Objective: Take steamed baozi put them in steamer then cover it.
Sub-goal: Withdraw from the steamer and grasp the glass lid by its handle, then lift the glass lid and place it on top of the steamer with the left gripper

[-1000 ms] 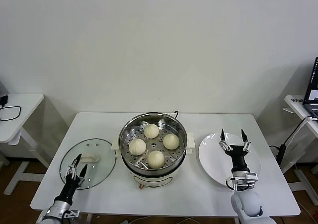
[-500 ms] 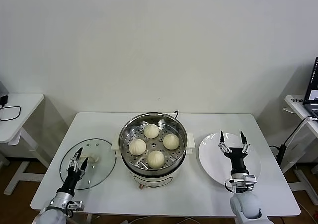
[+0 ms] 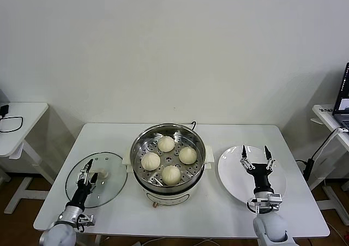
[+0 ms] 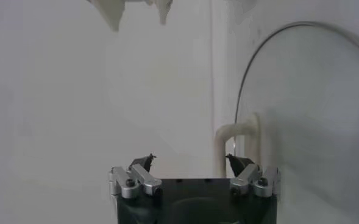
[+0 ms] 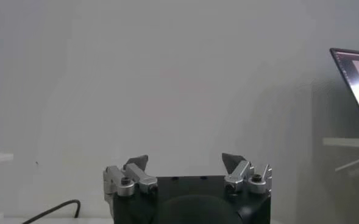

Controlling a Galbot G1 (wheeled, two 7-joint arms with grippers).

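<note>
Several cream-white baozi (image 3: 166,143) lie on the perforated tray inside the steel steamer (image 3: 140,145) at the table's middle. The glass cover (image 3: 107,189) lies flat on the table to its left, cream handle (image 3: 101,174) up. My left gripper (image 3: 87,171) hovers open over the cover, right at the handle, with nothing between its fingers. In the left wrist view the cover (image 4: 307,109) and its handle (image 4: 237,131) lie just beyond the open left gripper (image 4: 191,159). My right gripper (image 3: 254,150) stands open and empty, pointing up over the white plate (image 3: 232,175); the right gripper (image 5: 185,161) faces the wall.
The white plate sits bare to the steamer's right. A black cable (image 3: 192,125) runs behind the steamer. A small side table (image 3: 22,115) stands at far left, and another with a laptop (image 3: 343,96) at far right.
My left gripper has moved forward over the cover, closer to its handle. The right gripper has barely shifted. Both stay open.
</note>
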